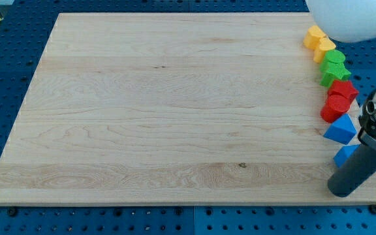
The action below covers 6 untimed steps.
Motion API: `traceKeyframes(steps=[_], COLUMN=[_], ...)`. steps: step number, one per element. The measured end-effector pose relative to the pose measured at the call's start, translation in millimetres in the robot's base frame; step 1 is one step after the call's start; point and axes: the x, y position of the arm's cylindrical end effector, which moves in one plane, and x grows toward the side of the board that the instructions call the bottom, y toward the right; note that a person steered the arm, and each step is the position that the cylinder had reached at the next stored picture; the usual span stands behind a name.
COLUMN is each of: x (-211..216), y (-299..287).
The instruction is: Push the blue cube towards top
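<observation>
The blue cube point(345, 155) lies at the board's right edge near the view's bottom, partly hidden behind my rod. My tip point(342, 192) rests on the wooden board point(175, 111) just below the blue cube, close to the board's bottom right corner. Whether the tip touches the cube cannot be told.
A column of blocks runs up the right edge above the cube: a blue triangular block point(340, 130), two red blocks point(337, 104), two green blocks point(335, 67), two yellow blocks point(318, 42). A white rounded object point(351, 19) sits at the top right. A blue perforated table point(5, 59) surrounds the board.
</observation>
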Motion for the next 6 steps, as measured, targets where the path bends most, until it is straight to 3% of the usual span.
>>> traceKeyframes(steps=[6], x=[-21], y=[43])
